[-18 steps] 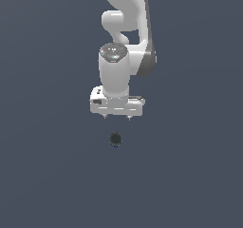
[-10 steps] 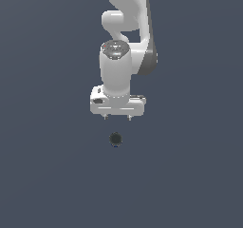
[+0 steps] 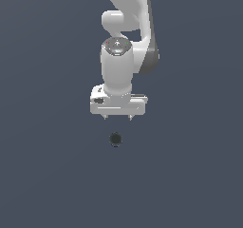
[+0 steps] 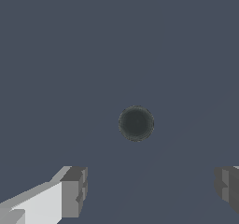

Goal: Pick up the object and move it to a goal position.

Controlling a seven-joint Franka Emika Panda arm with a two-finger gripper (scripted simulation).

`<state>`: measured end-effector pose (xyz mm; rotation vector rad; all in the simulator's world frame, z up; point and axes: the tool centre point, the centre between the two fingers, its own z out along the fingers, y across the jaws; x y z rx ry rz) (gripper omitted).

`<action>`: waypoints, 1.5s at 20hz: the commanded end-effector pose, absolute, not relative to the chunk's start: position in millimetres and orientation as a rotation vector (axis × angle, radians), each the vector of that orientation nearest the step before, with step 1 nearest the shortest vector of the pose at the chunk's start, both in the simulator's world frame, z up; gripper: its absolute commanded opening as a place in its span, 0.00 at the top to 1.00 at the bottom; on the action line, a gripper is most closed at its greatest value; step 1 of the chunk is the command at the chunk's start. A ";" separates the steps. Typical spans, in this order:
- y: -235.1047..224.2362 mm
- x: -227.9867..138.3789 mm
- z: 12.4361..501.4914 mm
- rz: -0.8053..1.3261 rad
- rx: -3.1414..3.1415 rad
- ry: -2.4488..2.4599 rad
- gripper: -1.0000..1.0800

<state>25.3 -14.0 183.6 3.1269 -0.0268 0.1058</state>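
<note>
The object (image 3: pixel 115 139) is a small, dark, round flat thing lying on the grey floor, just below the gripper in the exterior view. It also shows in the wrist view (image 4: pixel 136 123), ahead of the fingers and apart from them. My white gripper (image 3: pixel 117 118) hangs above the floor, open and empty, with its two short fingertips (image 3: pixel 106 117) spread wide. In the wrist view the gripper (image 4: pixel 149 190) shows both grey pads (image 4: pixel 74 190) far apart, wider than the object.
The white arm (image 3: pixel 128 42) rises behind the gripper to the top of the exterior view. The plain dark grey floor (image 3: pixel 47 175) spreads all around.
The gripper has risen a little and shifted slightly to the right. The object has not moved.
</note>
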 end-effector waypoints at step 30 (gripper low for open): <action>-27.6 46.5 67.9 0.003 3.049 0.748 0.04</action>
